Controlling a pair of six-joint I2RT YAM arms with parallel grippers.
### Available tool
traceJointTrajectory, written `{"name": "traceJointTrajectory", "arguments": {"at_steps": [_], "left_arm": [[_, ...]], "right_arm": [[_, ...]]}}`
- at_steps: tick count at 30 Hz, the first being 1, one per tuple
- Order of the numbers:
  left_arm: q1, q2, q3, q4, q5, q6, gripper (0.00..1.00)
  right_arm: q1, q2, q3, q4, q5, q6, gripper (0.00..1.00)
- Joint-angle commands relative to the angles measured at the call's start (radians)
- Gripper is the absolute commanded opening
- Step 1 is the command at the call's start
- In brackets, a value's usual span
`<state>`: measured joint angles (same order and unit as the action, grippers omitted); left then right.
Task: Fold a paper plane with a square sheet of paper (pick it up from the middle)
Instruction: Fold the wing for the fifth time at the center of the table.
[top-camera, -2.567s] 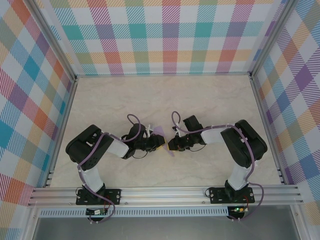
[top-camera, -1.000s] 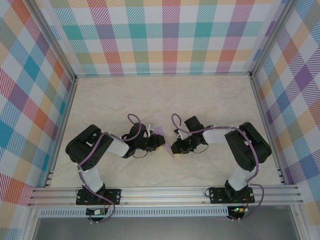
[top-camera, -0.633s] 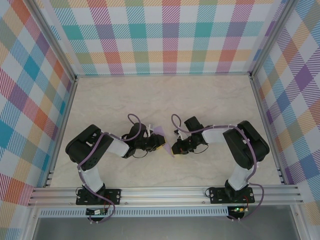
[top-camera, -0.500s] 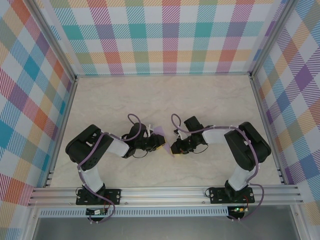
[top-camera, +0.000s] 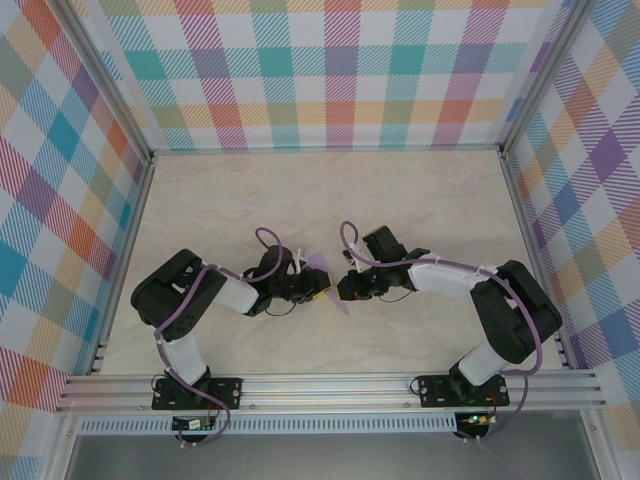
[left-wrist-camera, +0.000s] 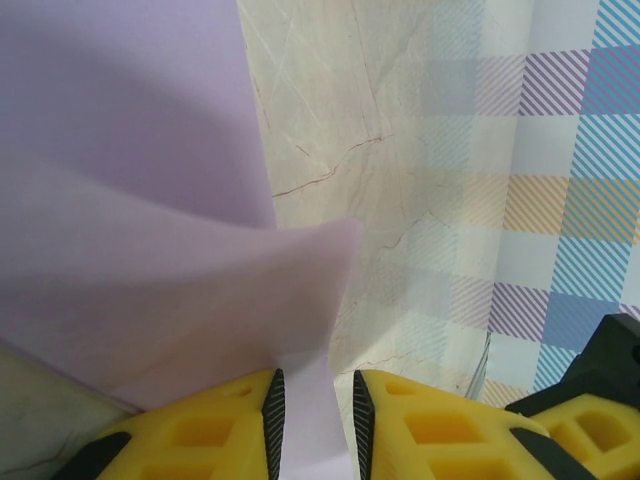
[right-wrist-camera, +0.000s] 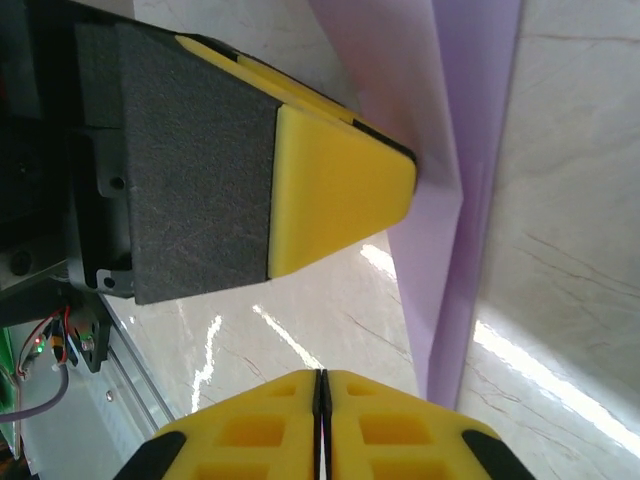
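Just below the centre of the top external view, the left gripper (top-camera: 322, 292) and the right gripper (top-camera: 343, 290) meet tip to tip over the marbled table (top-camera: 330, 200). The folded lavender paper (top-camera: 319, 263) lies between them, one pale corner sticking up toward the back wall. At the bottom edge of the left wrist view, the left gripper (left-wrist-camera: 312, 412) has its yellow fingers (left-wrist-camera: 420, 425) parted over a narrow strip of the paper (left-wrist-camera: 130, 200), which spreads across the upper left. In the right wrist view, the right gripper (right-wrist-camera: 320, 400) sits at the bottom edge with its fingers (right-wrist-camera: 250, 430) pressed flat together, just left of the paper's creased edge (right-wrist-camera: 455, 150). The left gripper's yellow finger (right-wrist-camera: 335, 190) touches the paper from the upper left.
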<state>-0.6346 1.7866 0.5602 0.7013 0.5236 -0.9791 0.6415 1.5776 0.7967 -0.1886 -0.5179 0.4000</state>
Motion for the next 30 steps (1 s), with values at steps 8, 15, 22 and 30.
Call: {"name": "traceJointTrajectory", "arguments": {"at_steps": [8,15,22,30], "left_arm": [[-0.014,0.022,0.014,-0.094,-0.073,0.007,0.26],[-0.014,0.018,0.017,-0.111,-0.082,0.009,0.26],[-0.013,0.018,0.02,-0.13,-0.094,0.009,0.25],[-0.01,0.013,0.02,-0.175,-0.119,0.008,0.22]], "right_arm": [[0.049,0.134,0.111,-0.052,0.069,0.034,0.02],[0.048,0.17,0.119,-0.081,0.106,0.024,0.0],[0.049,0.198,0.101,-0.079,0.092,0.024,0.0],[0.049,0.197,0.072,-0.095,0.078,0.015,0.0]]}}
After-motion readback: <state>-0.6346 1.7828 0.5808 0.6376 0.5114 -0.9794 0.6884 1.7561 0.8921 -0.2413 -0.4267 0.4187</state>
